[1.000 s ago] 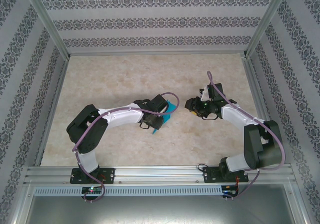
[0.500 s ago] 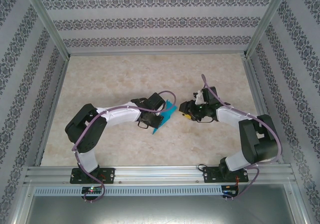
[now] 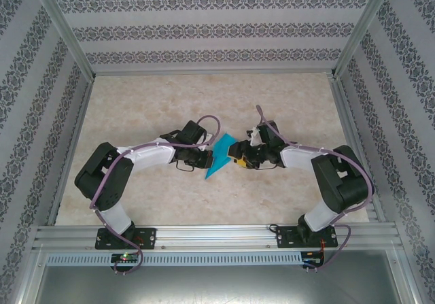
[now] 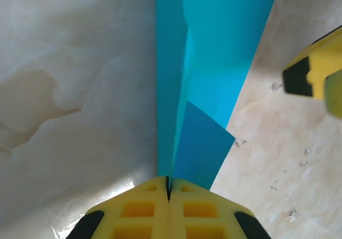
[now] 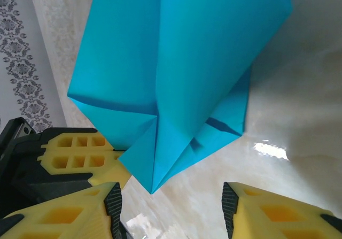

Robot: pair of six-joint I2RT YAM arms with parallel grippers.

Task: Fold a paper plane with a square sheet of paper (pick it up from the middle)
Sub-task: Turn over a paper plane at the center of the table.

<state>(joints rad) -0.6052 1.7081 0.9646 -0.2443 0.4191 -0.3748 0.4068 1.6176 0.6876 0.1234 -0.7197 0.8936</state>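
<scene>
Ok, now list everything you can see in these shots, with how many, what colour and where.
folded paper: one, turquoise-blue, mid-table between the two grippers, lifted off the table, creased down its length
table: one, beige marbled top, under both arms
walls: three, white with grey patterned bands, around the back and sides of the table
frame rail: one, silver metal, along the near edge, carrying both bases
left arm: one, white and black, reaching in from the left
right arm: one, white and black, reaching in from the right
left gripper: one, yellow and black, shut on the paper's edge
right gripper: one, yellow and black, open, at the paper's pointed end
</scene>
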